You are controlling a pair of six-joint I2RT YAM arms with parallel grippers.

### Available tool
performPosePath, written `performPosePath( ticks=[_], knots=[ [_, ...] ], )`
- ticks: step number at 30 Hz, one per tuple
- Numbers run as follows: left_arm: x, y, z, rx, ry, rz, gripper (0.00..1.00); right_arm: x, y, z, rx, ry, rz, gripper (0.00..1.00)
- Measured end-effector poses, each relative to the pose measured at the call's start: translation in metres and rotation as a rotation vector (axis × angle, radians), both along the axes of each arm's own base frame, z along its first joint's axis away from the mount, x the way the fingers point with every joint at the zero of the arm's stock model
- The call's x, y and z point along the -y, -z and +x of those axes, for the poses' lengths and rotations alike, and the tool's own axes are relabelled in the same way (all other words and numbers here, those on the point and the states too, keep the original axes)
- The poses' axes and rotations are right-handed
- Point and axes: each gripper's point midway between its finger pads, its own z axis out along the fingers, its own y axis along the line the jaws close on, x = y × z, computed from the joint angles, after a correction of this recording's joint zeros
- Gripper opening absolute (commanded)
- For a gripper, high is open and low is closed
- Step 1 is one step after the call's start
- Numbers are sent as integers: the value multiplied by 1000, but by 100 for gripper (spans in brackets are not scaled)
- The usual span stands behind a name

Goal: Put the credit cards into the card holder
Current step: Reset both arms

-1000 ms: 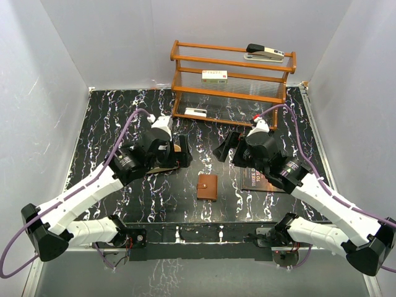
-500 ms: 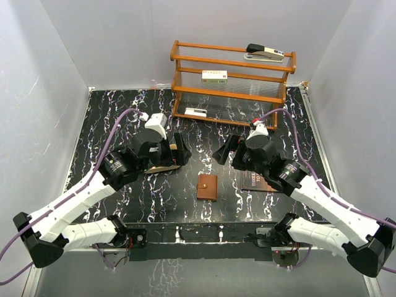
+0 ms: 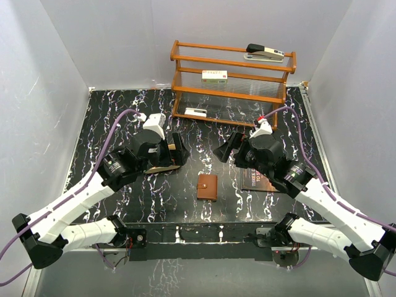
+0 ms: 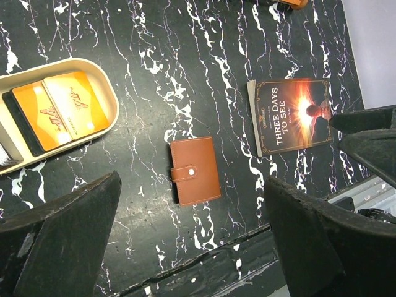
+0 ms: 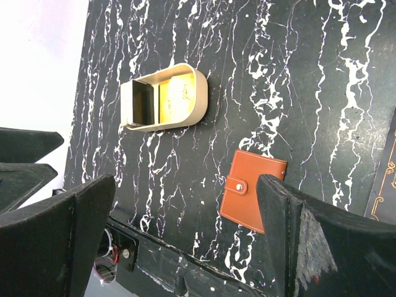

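1. Card holder (image 3: 207, 186): I see it lying closed on the desk (image 3: 117, 114), with the strap snapped shut. It sits between the two arms and nothing touches it.
2. Credit cards (image 4: 59, 111): the orange ones lie flat inside the tan tray (image 4: 110, 93), with a dark one at the tray's end. The tray is well apart from the card holder.
3. Left hand (image 3: 178, 151): fingers spread wide, holding nothing, raised off the desk near the tray.
4. Right hand (image 3: 226, 148): fingers spread wide, holding nothing, raised off the desk near the book (image 4: 291, 114).
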Motion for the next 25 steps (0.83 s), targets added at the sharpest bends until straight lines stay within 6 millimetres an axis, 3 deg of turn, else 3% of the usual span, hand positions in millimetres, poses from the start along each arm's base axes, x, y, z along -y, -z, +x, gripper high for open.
performPosePath(
  ticks=[17, 25],
  knots=[
    [-3, -1, 1, 10, -15, 4, 99, 1, -9, 2, 22, 5, 2, 98],
    [-6, -9, 0, 32, -13, -15, 99, -2, -34, 6, 79, -8, 16, 98]
  ],
)
